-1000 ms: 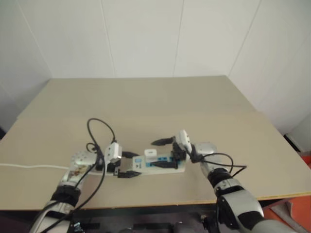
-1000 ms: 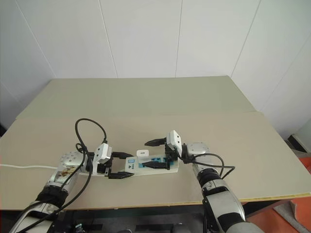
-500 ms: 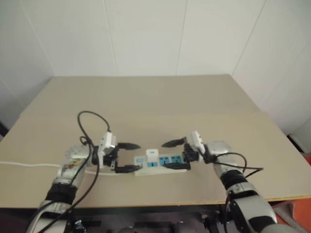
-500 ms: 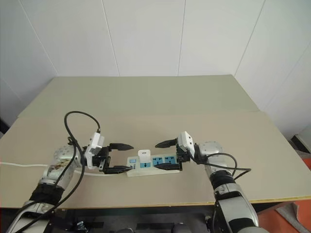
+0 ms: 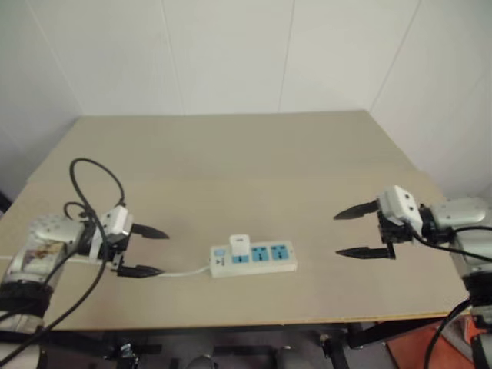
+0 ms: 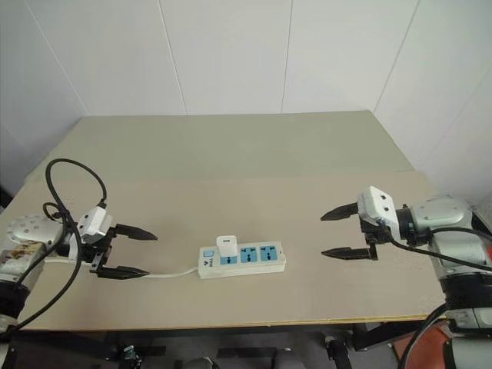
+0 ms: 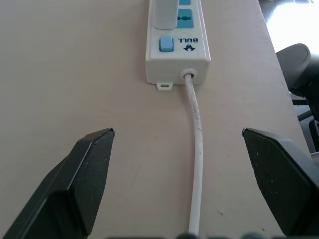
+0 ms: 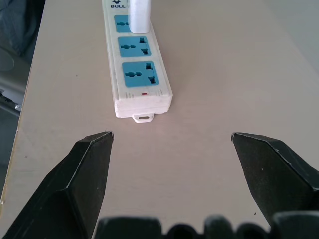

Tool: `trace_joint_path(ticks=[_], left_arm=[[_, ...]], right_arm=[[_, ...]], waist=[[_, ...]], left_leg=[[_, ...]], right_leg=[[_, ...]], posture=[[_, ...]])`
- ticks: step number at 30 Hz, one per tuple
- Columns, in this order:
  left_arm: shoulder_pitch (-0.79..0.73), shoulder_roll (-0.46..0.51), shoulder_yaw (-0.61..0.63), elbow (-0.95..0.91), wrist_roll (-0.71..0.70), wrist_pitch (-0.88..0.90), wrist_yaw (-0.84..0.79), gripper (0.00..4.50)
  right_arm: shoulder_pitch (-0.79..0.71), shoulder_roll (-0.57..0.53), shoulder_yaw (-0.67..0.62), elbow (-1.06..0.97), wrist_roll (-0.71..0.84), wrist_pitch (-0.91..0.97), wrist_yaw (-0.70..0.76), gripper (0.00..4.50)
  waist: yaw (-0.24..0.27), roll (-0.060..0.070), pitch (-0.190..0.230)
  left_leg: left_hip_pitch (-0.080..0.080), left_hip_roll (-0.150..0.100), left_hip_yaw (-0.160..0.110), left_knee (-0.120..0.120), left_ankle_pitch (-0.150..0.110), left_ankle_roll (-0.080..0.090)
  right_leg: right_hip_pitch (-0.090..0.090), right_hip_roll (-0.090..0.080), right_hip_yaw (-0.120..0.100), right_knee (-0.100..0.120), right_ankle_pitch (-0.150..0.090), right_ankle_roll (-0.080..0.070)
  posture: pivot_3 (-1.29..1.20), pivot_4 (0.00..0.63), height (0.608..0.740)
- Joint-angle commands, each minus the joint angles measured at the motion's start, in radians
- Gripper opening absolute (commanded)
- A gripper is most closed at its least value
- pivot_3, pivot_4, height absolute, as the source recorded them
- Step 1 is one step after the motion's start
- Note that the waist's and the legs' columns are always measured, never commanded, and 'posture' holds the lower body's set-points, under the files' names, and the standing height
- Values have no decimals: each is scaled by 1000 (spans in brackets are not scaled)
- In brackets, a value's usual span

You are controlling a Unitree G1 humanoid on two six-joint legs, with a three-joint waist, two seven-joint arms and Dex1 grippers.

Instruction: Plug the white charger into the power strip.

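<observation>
My left gripper [image 6: 132, 252] hangs over the table [image 6: 254, 161] near its left edge, fingers spread wide, nothing in them. The white cord [image 6: 173, 272] runs from between those fingers to the power strip [image 6: 243, 260], which lies flat near the table's front middle. The white charger [image 6: 226, 246] stands upright in the strip's leftmost socket, next to the blue switch [image 7: 166, 44]; the other two sockets are bare. My right gripper [image 6: 346, 232] sits well to the right of the strip, fingers also wide apart, empty.
</observation>
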Motion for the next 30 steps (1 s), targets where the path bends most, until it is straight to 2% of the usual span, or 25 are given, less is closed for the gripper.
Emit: trace_joint_path(ticks=[1,30], left_arm=[[-28,12,-15,8,-35,-32,-5,4482],[-191,-39,-134,166,-45,-93,-5,4482]], right_arm=[[26,-32,-42,-44,4,-24,-8,4500],[95,-60,-80,-131,14,0,-105,4500]], waist=[[-1,0,0],[-2,0,4]], left_leg=[[0,0,0,0,0,0],[-3,0,-1,5,0,0]], right_leg=[[0,0,0,0,0,0],[-1,0,-1,3,0,0]], posture=[[0,150,740],[0,150,740]])
